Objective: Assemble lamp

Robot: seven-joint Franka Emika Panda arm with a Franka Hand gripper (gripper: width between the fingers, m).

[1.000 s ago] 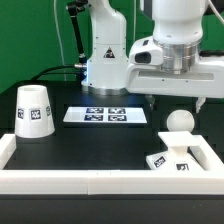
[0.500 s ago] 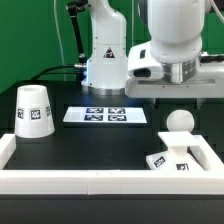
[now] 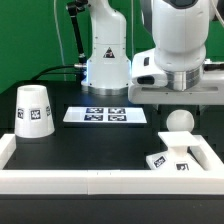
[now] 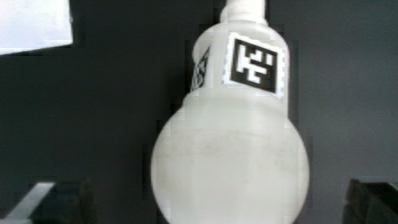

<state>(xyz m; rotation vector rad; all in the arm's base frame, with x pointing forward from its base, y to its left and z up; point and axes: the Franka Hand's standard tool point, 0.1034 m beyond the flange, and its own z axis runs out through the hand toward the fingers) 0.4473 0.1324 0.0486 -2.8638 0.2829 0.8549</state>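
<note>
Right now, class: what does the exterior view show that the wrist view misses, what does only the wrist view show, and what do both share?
Only the exterior view shows the shade standing at its left, the marker board in the middle, and the lamp base at its right. Only the wrist view shows the tag near the narrow end of the bulb, and the dark fingers spread on either side, clear of it. Both show that bulb, which appears as a white ball in the exterior view.

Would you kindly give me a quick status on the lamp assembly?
Gripper open over the bulb, not gripping. Shade and base sit separate. Nothing blocks the bulb.
</note>
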